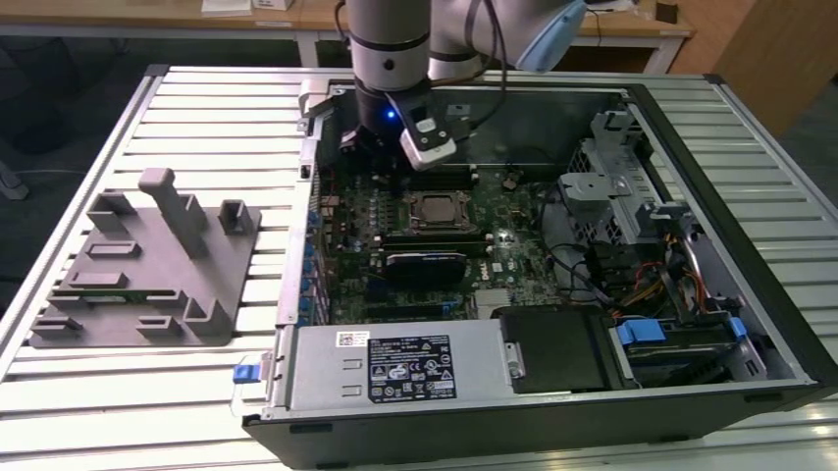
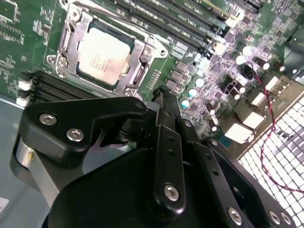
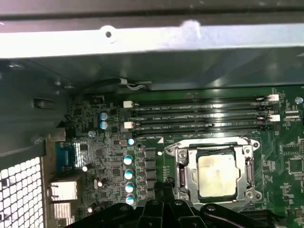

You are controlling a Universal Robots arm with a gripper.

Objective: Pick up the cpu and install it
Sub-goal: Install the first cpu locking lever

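The cpu [image 1: 433,209] lies flat in its metal socket frame on the green motherboard, inside the open computer case [image 1: 733,245]. Its silvery top is bare in both wrist views [image 2: 103,56] [image 3: 216,175]. My gripper [image 1: 376,157] hangs over the board just beyond the socket, toward the case's far wall and the exterior view's left. Its black fingers meet at a narrow tip [image 2: 161,92] [image 3: 166,183] beside the socket frame, shut, with nothing between them. The tip stands apart from the cpu.
A grey plastic tray with upright posts [image 1: 144,265] sits on the slatted table at the exterior view's left. Inside the case are a black rectangular block [image 1: 426,265], a silver power supply [image 1: 392,363], memory slots [image 3: 199,114] and a drive cage with cables [image 1: 629,196].
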